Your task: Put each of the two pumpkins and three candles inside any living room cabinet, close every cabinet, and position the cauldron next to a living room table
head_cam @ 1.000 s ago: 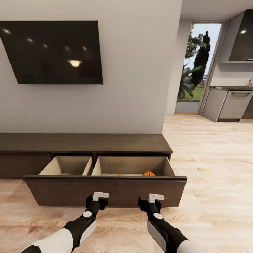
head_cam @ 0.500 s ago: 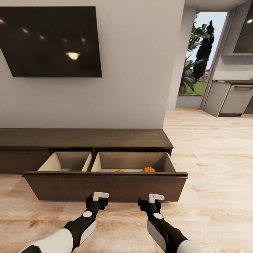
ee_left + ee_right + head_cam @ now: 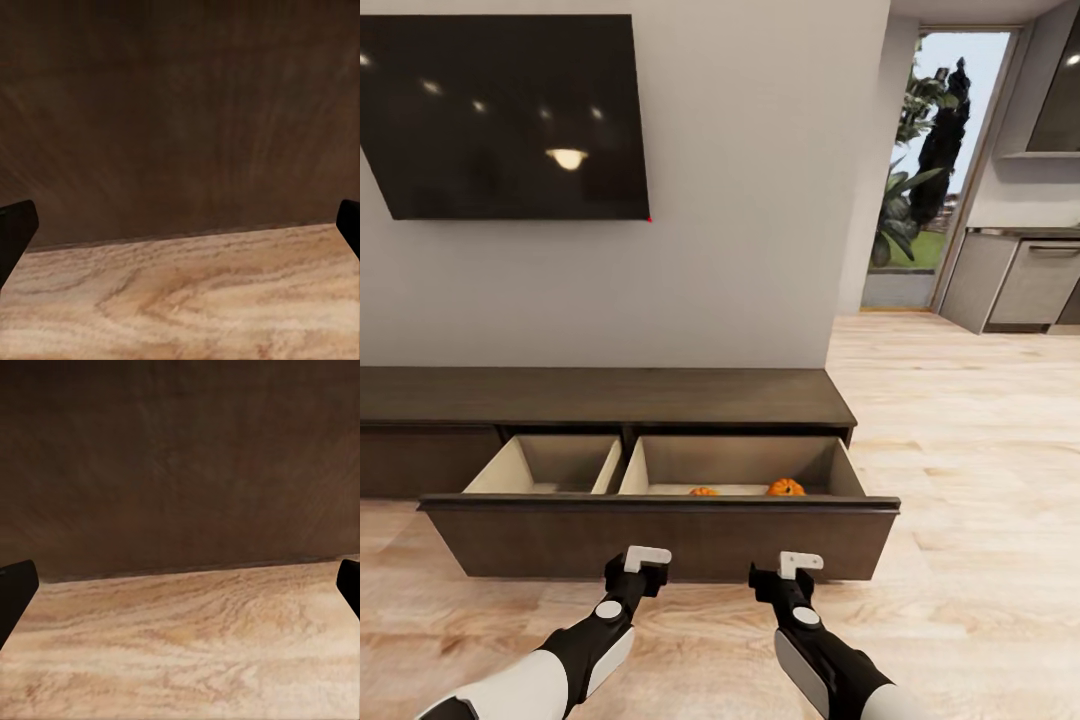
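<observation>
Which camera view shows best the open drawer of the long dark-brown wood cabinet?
The head view: it shows the whole open drawer, its pale interior and two small orange pumpkins inside. The left wrist view and the right wrist view show a dark-brown wood surface up close above the pale wood floor, with no interior.

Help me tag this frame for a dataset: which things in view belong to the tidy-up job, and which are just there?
Job:
- cabinet, drawer open
- two pumpkins inside it
- left end effector, open
- right end effector, open

Just there:
- television
- kitchen units
- plants outside
</observation>
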You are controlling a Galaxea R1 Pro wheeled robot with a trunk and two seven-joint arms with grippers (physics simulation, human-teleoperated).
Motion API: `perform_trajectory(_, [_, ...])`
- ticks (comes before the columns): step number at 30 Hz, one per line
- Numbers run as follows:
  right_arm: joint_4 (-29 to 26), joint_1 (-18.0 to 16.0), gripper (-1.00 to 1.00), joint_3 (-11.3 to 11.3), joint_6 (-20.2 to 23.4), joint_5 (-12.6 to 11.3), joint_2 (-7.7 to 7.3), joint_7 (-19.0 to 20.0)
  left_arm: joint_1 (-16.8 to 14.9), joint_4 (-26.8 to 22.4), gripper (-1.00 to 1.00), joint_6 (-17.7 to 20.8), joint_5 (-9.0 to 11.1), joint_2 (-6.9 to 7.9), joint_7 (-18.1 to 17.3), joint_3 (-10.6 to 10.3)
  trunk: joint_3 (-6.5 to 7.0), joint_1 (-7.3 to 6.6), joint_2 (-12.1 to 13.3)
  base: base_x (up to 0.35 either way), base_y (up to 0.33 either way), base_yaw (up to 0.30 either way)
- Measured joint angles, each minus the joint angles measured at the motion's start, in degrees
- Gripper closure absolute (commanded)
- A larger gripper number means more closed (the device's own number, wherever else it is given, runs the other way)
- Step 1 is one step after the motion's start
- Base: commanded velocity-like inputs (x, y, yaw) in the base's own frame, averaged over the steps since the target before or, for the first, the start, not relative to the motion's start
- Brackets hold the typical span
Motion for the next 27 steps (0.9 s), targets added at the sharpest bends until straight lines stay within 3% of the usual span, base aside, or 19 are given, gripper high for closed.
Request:
perform_trajectory(14, [0.01, 0.00, -1.00, 0.15, -0.04, -0.01, -0.08, 0.00, 0.00, 0.00, -1.00, 0.05, -0.09, 0.00, 0.00, 0.00, 0.00, -0.01, 0.00, 0.145, 0.001, 0.000])
perform_trajectory(22, [0.01, 0.00, -1.00, 0.15, -0.04, -0.01, -0.19, 0.00, 0.00, 0.00, -1.00, 0.00, 0.06, 0.00, 0.00, 0.00, 0.00, 0.00, 0.00, 0.029, 0.000, 0.000])
perform_trajectory(27, [0.01, 0.00, -1.00, 0.15, -0.04, -0.01, -0.22, 0.00, 0.00, 0.00, -1.00, 0.00, 0.09, -0.02, 0.00, 0.00, -1.10, 0.14, -0.06, 0.002, 0.000, 0.000])
